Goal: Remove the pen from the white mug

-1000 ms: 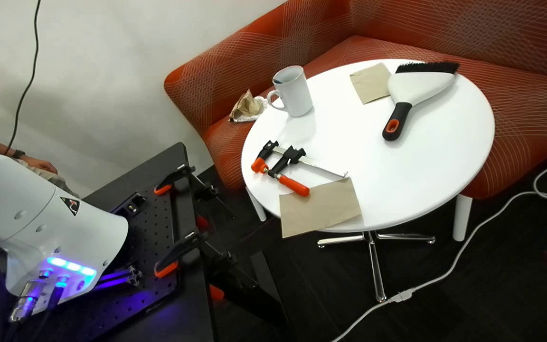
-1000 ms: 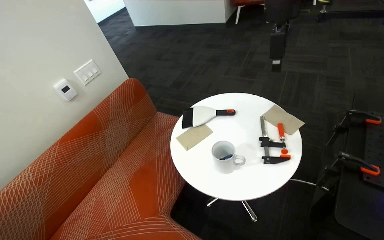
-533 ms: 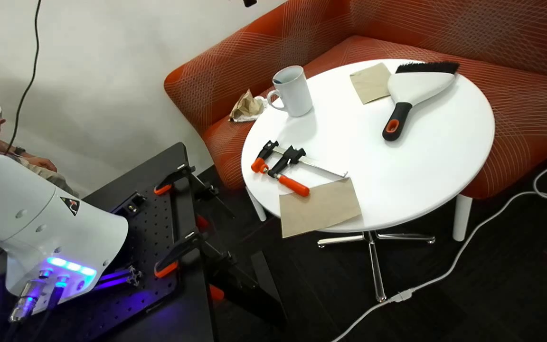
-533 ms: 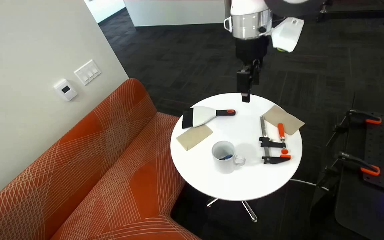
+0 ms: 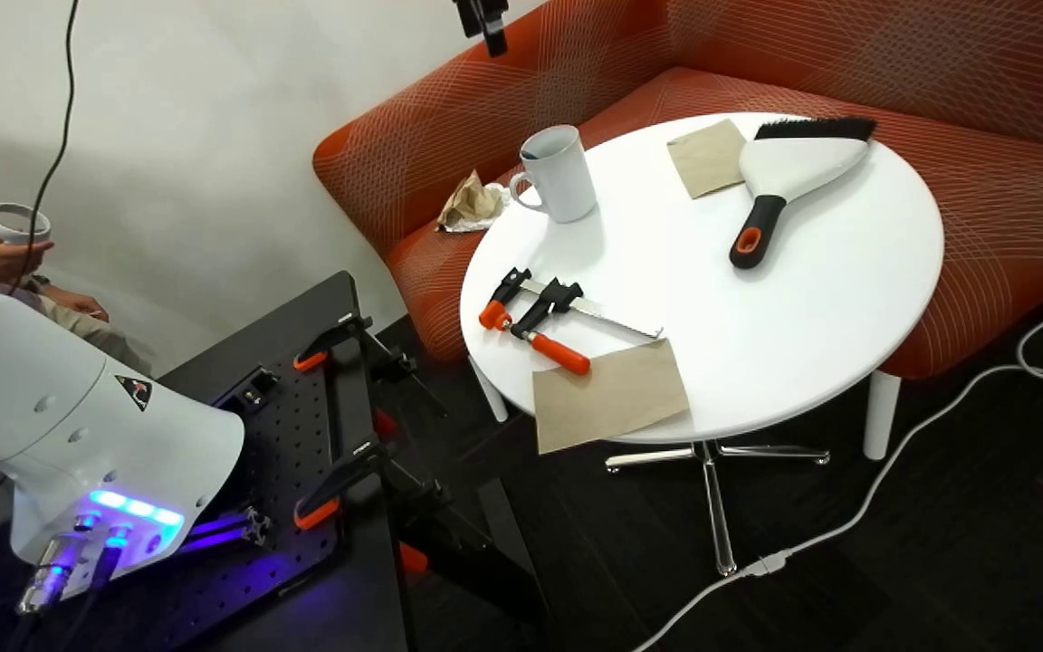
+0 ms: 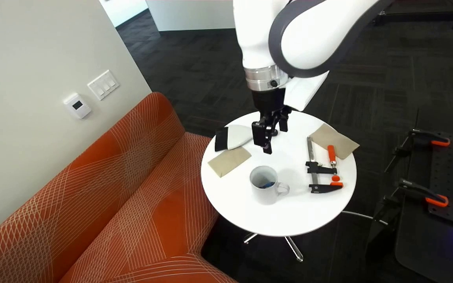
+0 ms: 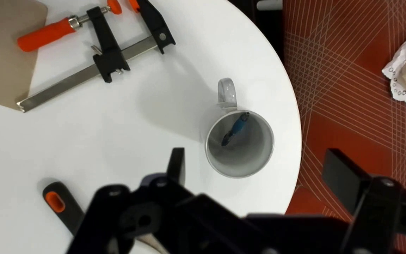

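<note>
The white mug stands upright on the round white table, near its sofa-side edge; it also shows in an exterior view and in the wrist view. The blue pen leans inside the mug, its top near the rim by the handle. The pen also shows inside the mug in an exterior view. My gripper is open and empty, above the table and apart from the mug. In the wrist view the fingers of the gripper stand wide apart, with the mug ahead between them.
An orange-handled clamp lies near the mug's handle side. A dustpan with brush and brown paper pieces lie on the table. An orange sofa borders the table, with a crumpled wrapper on it.
My arm has come in over the table, and the gripper has moved lower and closer to the mug. The mug and pen have not moved. A person's hand holding a VR controller moved at the side.
</note>
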